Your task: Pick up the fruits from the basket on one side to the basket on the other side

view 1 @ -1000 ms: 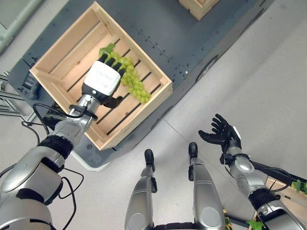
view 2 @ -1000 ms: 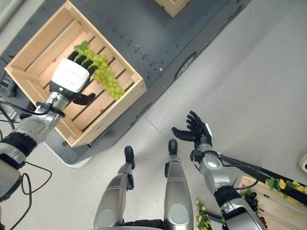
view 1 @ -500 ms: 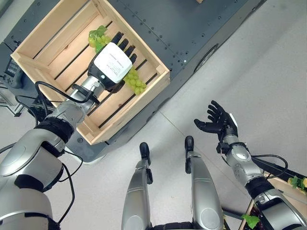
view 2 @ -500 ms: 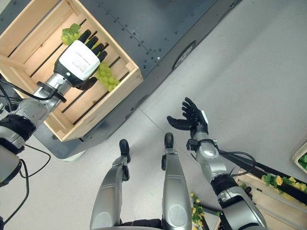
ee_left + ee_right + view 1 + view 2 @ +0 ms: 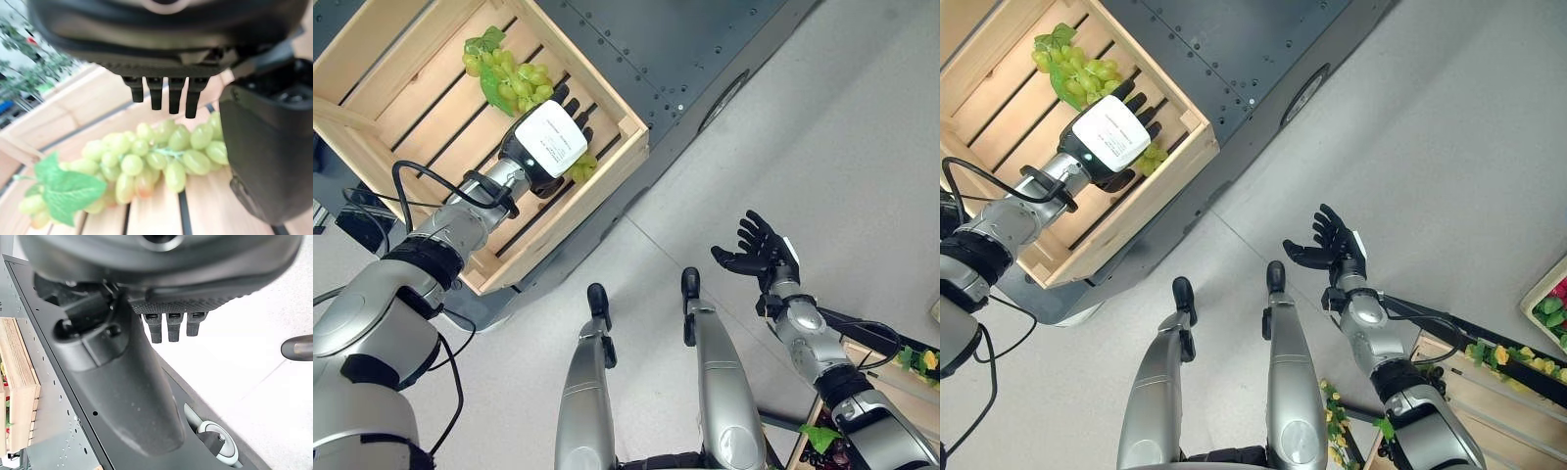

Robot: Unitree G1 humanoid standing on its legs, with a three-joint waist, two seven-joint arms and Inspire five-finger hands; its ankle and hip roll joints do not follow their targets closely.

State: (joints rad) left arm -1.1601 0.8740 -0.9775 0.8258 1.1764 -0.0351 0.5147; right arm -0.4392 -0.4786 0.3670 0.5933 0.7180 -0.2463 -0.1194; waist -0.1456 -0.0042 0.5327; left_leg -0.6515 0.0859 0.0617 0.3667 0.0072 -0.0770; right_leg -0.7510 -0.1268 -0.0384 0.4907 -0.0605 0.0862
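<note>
The grapes [image 5: 514, 80] lie in the crate [image 5: 372, 122]. Left hand [image 5: 548, 142] hovers above, fingers straight, holding nothing. Right hand [image 5: 759, 257] idles with fingers spread; judged, further fruit remains to transfer.

The left robot hand [image 5: 544, 139] covers part of the green grapes [image 5: 514, 80]; the wooden crate [image 5: 597, 191] is cropped.

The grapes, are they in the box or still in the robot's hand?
In the box. The green grapes lie on the slats of the wooden crate, and the left hand is open above them, fingers straight.
</note>
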